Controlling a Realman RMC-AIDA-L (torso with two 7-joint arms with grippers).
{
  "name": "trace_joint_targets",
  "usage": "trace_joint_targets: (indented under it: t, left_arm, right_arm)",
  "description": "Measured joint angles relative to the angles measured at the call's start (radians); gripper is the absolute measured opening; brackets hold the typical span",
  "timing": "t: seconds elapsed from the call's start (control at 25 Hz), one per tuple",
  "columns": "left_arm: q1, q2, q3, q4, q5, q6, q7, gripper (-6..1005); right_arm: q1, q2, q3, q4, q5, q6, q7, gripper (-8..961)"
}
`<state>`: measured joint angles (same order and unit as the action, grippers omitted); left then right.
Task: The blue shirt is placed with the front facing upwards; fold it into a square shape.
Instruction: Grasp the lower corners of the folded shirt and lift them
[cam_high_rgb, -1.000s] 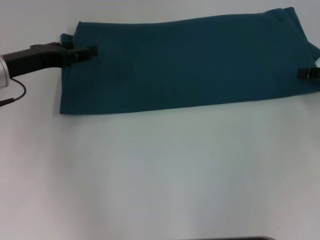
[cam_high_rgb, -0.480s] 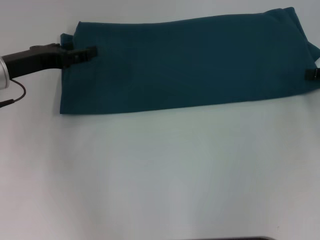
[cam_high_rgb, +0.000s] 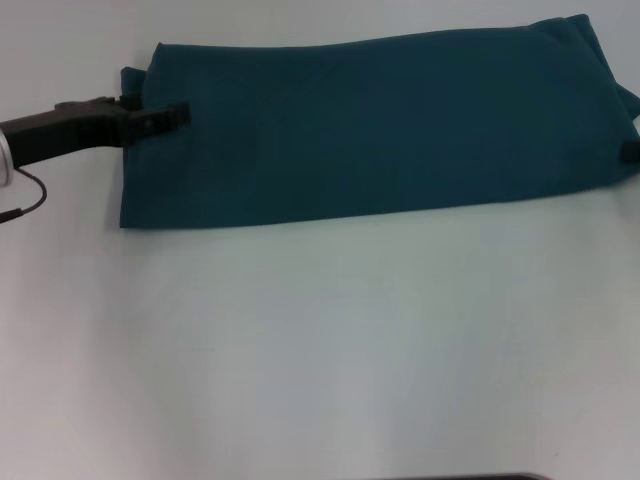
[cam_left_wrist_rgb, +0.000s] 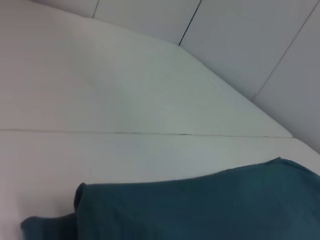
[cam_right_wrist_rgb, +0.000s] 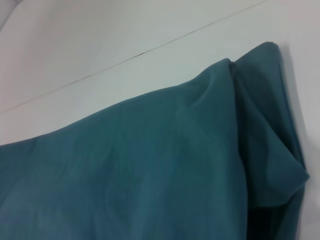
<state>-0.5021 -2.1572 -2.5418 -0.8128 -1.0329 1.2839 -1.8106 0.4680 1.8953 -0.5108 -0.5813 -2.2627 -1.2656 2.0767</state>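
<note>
The blue shirt (cam_high_rgb: 380, 125) lies folded into one long flat band across the far half of the white table (cam_high_rgb: 320, 350), plain side up, no lettering showing. Its right end is bunched into loose folds (cam_right_wrist_rgb: 270, 150); at the left end a small flap sticks out (cam_left_wrist_rgb: 45, 227). My left gripper (cam_high_rgb: 178, 114) reaches in from the left, its tip over the shirt's left end near the far corner. Only a dark sliver of my right gripper (cam_high_rgb: 631, 150) shows at the picture's right edge, beside the shirt's right end. Neither wrist view shows its own gripper.
Bare white tabletop fills the whole near half. A thin seam (cam_left_wrist_rgb: 125, 133) crosses the table beyond the shirt, and pale wall panels (cam_left_wrist_rgb: 250, 40) rise behind it. A thin black cable (cam_high_rgb: 30, 195) hangs from my left arm.
My left gripper has drawn back a little to the left and nearer. My right gripper has slid off to the right, almost out of the head view. The shirt has not moved.
</note>
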Motion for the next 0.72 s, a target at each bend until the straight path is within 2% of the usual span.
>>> trace_joint_targets:
  t: [0.16,0.4,0.56,0.72]
  left_arm:
    - [0.01,0.006,0.0,-0.002,0.005,0.012,-0.013,859]
    - [0.027,0.044,0.004,0.0,0.036,0.107,-0.096,860]
    - [0.029,0.052,0.01,0.002,0.075,0.104,-0.14,860]
    - [0.03,0.05,0.011,0.005,0.116,0.077,-0.182,860]
  right_arm:
    - [0.0,-0.001,0.0,0.0,0.0,0.003,0.001,39]
    - [-0.001,-0.003,0.0,-0.001,0.0,-0.003,0.005,21]
    - [-0.002,-0.003,0.0,-0.002,0.0,0.0,0.005,22]
    - [-0.001,-0.003,0.0,-0.001,0.0,0.003,0.005,22]
